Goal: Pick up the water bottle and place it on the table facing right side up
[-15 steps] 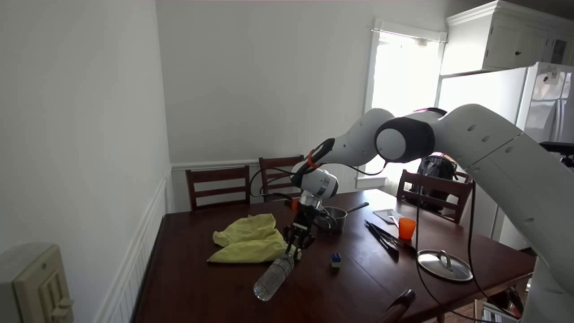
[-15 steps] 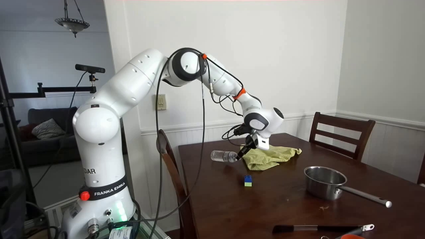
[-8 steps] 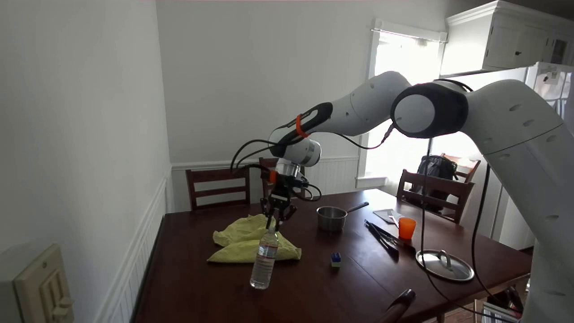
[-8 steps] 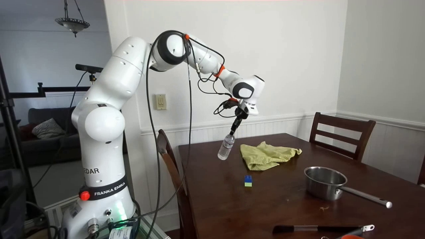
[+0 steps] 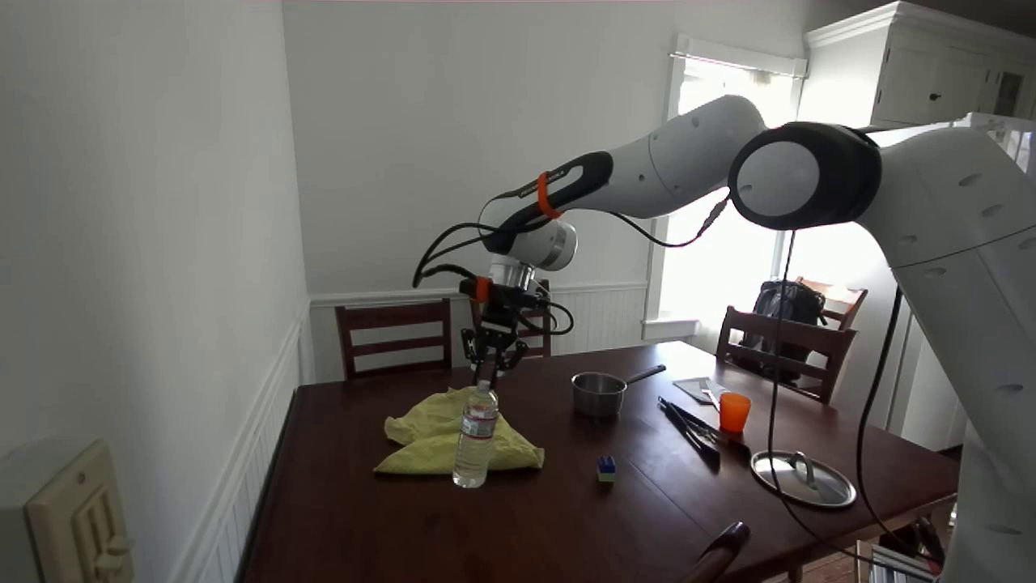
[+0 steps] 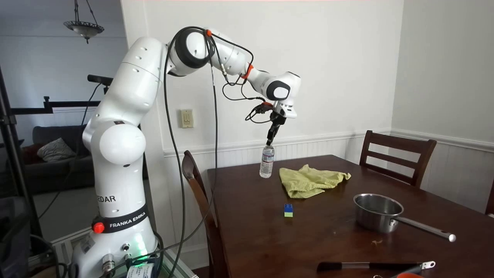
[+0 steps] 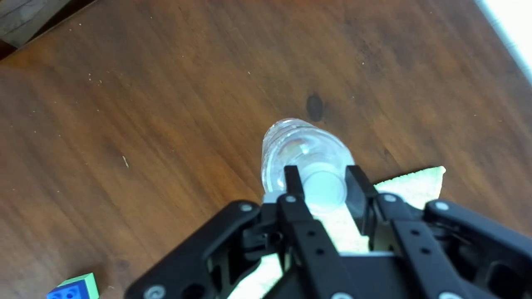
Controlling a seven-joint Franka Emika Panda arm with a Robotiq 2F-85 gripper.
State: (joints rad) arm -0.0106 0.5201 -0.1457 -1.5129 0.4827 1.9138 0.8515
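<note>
Gripping the small, slim, clear plastic water bottle point(image 6: 266, 164) by its cap, with the fingers point(image 7: 292, 180) of the black two-fingered gripper point(image 7: 324, 176) clenched on either side of it. Holding it nearly upright, cap end up, just left of the crumpled yellow-green cloth point(image 6: 308, 179) in an exterior view. In an exterior view, see the same bottle point(image 5: 475, 445) with a slight lean, on the near side of the cloth and partly hiding it. Beneath the cloth, see the large, dark brown wooden table point(image 6: 293, 239). Cannot tell of contact between bottle base and table top.

On the near side of the cloth in an exterior view, see a small studded block point(image 6: 288, 212), blue over light green. To the near right of the cloth, see a round, shiny, long-handled metal saucepan point(image 6: 368, 220). Behind the cloth to the right, see a dark wooden slat-backed chair point(image 6: 397, 142). Well to the right of the cloth in an exterior view, see an orange cup point(image 5: 735, 414) and a round silvery lid point(image 5: 812, 490) with a looped handle.
</note>
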